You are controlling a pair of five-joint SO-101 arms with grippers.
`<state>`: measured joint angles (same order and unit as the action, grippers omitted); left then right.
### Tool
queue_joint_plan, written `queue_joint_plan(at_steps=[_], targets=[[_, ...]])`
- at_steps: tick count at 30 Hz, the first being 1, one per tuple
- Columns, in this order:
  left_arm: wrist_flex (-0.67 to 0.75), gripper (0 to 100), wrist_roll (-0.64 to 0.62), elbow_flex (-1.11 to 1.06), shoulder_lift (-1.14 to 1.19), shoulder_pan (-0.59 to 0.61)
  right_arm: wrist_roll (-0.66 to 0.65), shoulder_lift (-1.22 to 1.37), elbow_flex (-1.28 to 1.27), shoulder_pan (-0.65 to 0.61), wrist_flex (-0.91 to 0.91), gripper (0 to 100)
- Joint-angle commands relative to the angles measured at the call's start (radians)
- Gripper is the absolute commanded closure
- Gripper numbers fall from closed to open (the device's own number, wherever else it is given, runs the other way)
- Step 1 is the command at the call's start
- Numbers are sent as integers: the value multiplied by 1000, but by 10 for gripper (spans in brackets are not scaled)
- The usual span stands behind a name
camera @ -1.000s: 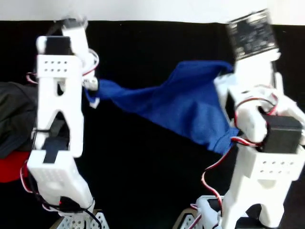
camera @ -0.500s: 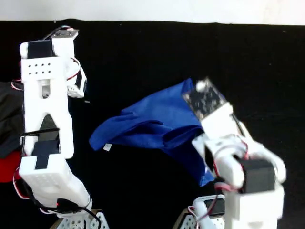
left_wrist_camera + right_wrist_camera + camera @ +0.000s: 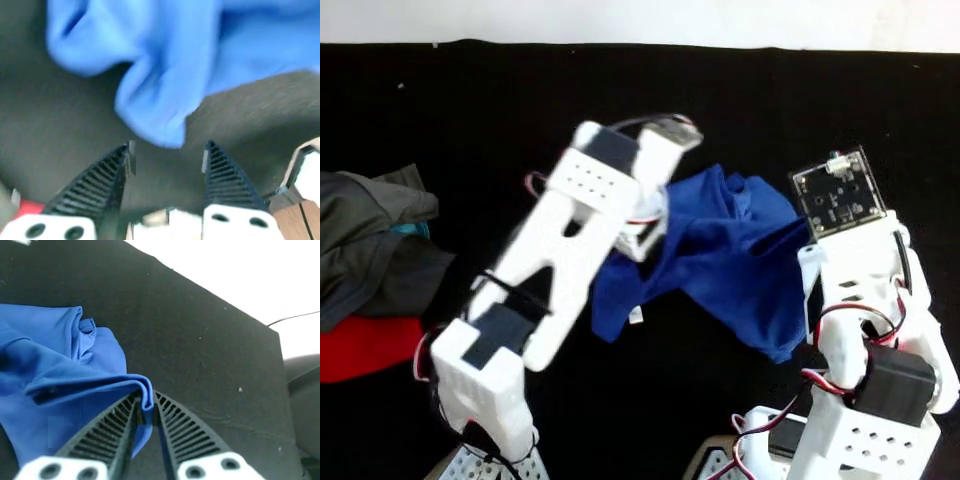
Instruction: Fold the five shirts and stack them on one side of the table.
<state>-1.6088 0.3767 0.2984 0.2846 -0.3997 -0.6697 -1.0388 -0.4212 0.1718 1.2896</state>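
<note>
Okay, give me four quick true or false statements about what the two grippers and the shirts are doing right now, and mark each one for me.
1. The right gripper is shut on a fold of the blue shirt. True.
2. The left gripper is clamped on the blue shirt. False: its jaws stand open, and the shirt's edge hangs beyond them, ungripped.
3. A red garment lies beside dark clothes at one side of the black table. True.
4. The blue shirt lies flat and neatly folded. False: it is crumpled and bunched in the middle of the table.
</note>
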Motion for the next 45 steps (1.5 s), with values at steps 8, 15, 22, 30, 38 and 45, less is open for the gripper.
queue_joint_plan(at_steps=[8,15,22,30,38,45], targets=[[180,780,-66,4,239,19,28,8,5,-13,33,993],[183,780,-64,88,363,302,28,8,10,-12,33,993],[121,780,-5,196,403,478,38,8,7,-16,31,993],[-137,780,-5,493,400,556,160,5,13,-19,33,993],[-161,780,-6,536,275,555,183,7,1,-50,33,993],[-161,780,-3,344,84,536,183,7,-18,-116,33,993]])
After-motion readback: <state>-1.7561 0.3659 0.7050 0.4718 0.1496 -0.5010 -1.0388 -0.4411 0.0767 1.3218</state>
